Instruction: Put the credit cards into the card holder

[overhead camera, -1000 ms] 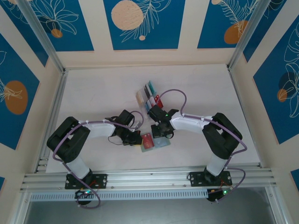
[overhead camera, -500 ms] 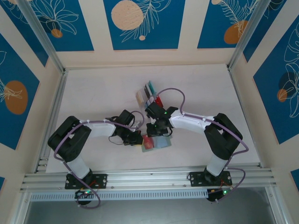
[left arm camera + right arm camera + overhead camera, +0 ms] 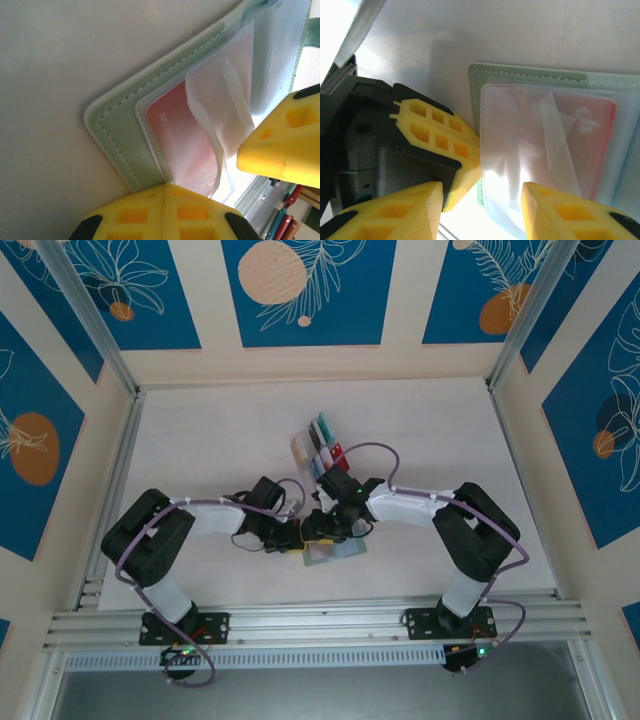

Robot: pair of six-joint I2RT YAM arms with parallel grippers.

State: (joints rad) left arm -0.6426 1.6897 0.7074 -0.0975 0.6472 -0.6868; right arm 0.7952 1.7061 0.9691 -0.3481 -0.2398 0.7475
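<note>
The pale, matte table (image 3: 220, 440) carries everything, and both black-and-white arms reach inward so that their heads meet near its middle front.

Under them lies the card holder (image 3: 335, 552), a flat sage-green stitched wallet opened out, with soft pink and light-blue clear pockets facing up. I judge it light and floppy, likely to skate on the smooth table unless one edge is pinned. The pocket film is limp and creased, so its mouth will need lifting.

Further back stands a clear plastic slotted rack (image 3: 310, 455) with the credit cards (image 3: 322, 432) upright in it: thin plastic rectangles, teal and red among them. I expect them to be stiff and slick, best pinched across the upper edge that stands out of the slots.

One red card (image 3: 180, 130) already sits inside a pink pocket.

The left gripper (image 3: 165, 192) has its yellow fingers drawn together at the holder's edge. I cannot tell whether they trap the cover or merely press on it. The right gripper (image 3: 482, 192) hangs over the pocket with its fingers wide apart and nothing between them.
</note>
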